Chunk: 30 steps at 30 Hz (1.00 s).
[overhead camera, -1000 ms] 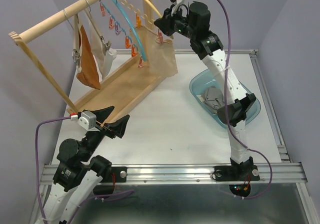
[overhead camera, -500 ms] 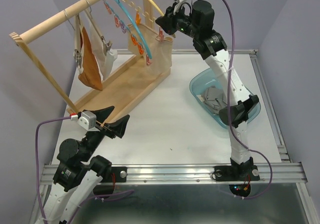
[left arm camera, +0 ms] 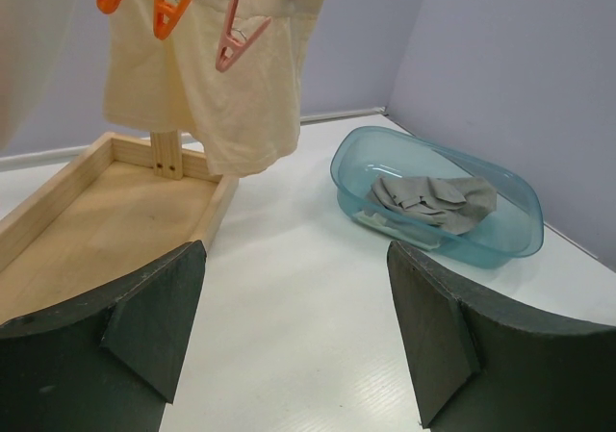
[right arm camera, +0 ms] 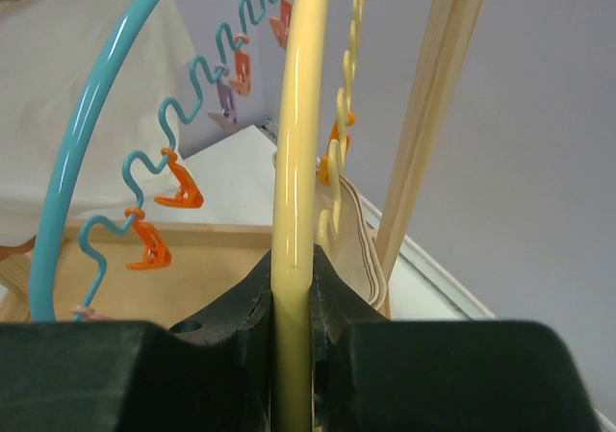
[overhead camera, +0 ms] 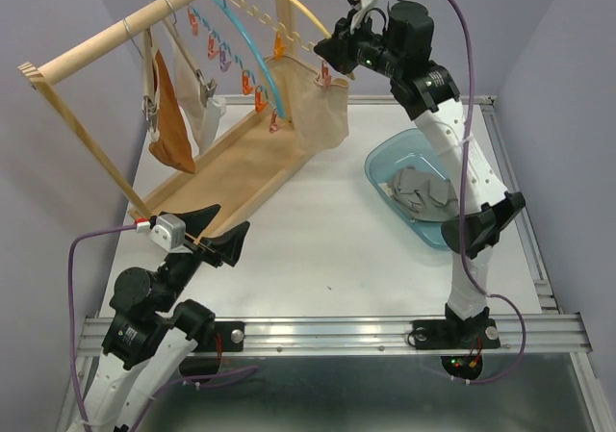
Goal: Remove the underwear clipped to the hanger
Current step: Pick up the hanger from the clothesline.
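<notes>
Right gripper is up high, jaws pinched shut on the yellow hanger, a smooth glossy plastic arc with a wavy peg strip under it. The blue hanger next to it has the same shape, with orange pegs on its squiggle.

The beige briefs are soft thin knit. They hang clipped at the waistband just below the right gripper, over the far end of the rack tray. Left wrist view shows a pink peg and orange ones at the waistband.

The rust-orange pair and the white one hang limp off metal hooks at the left of the round wooden rail.

Grey ones lie crumpled in the clear teal oval tub, on the right of the counter.

Left gripper is held well above the counter at the near-left, its matte black wedge fingers spread wide with nothing between them.

Counter is smooth white laminate with an aluminium rail at the near edge. Walls are plain lilac.
</notes>
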Motion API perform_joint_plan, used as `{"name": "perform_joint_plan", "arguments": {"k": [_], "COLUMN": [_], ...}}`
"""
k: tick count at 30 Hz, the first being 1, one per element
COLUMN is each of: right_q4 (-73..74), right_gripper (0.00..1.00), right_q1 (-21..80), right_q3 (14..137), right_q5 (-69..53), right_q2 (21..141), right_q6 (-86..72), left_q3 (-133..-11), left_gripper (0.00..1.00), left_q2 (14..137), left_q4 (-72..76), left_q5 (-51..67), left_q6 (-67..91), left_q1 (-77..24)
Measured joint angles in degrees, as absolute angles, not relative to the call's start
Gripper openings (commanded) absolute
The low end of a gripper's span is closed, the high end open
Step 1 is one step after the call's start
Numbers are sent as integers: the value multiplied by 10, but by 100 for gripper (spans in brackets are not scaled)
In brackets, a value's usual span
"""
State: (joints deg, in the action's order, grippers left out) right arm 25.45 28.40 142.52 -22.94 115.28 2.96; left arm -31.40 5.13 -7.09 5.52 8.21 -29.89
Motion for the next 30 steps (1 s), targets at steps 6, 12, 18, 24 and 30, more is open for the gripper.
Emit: {"name": "perform_joint_plan", "arguments": {"k": [6,12,18,24,30], "right_q4": [266,265,270,271,268], "right_gripper": [1,0,0,1,0], "right_q1": [274,271,270,270,239], "right_q3": [1311,1157,973,835,743], "right_q5": [-234,-233,-225,-204,-215], "right_q2": [1076,967,814,660,537], "right_q6": [50,74,93,99,103], "left_q3": [-314,-314,-313,-302,-261], "left_gripper": [88,89,94,96,96], "left_q2": [51,51,51,72,121], "left_q4": [-71,-71,-69,-36,46], "left_q5": [56,56,59,77,116], "left_q6": [82,82,84,92,131], "left_q1": [-299,-299,-299,-299,-299]}}
